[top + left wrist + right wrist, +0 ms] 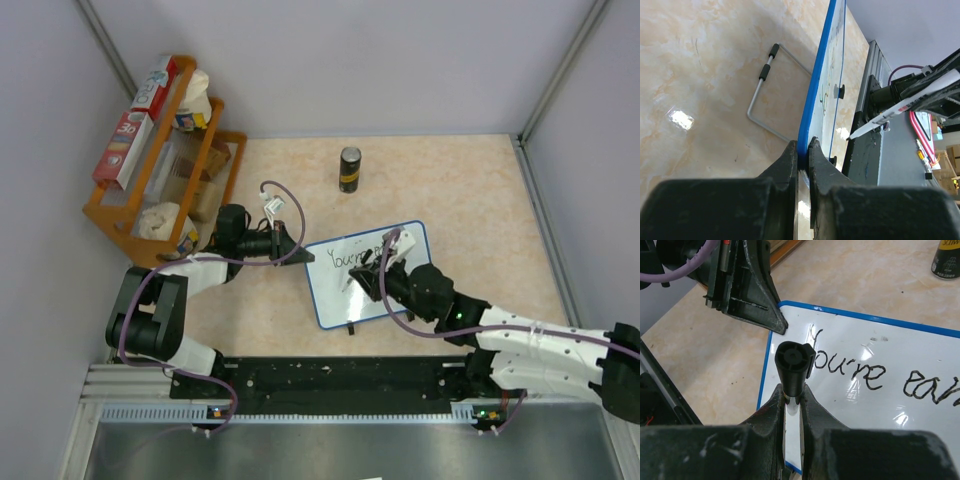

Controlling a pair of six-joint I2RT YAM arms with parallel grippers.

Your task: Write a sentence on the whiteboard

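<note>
The whiteboard [345,292], white with a blue rim, lies tilted in the middle of the table. My left gripper [297,255] is shut on its left edge; in the left wrist view the jaws [803,146] pinch the blue rim [815,90]. My right gripper [385,262] hovers over the board's upper middle, shut on a marker whose black capped end [792,362] sticks up between the fingers [792,392]. The sentence [850,370] reads about "You're ea" in one dark line across the board [900,405], running off the right edge of the view. The marker's tip is hidden.
A black can [349,169] stands behind the board. A wooden rack [165,160] with boxes and bags fills the back left corner. A wire stand [765,95] juts out behind the board. Grey walls close in on the left, back and right.
</note>
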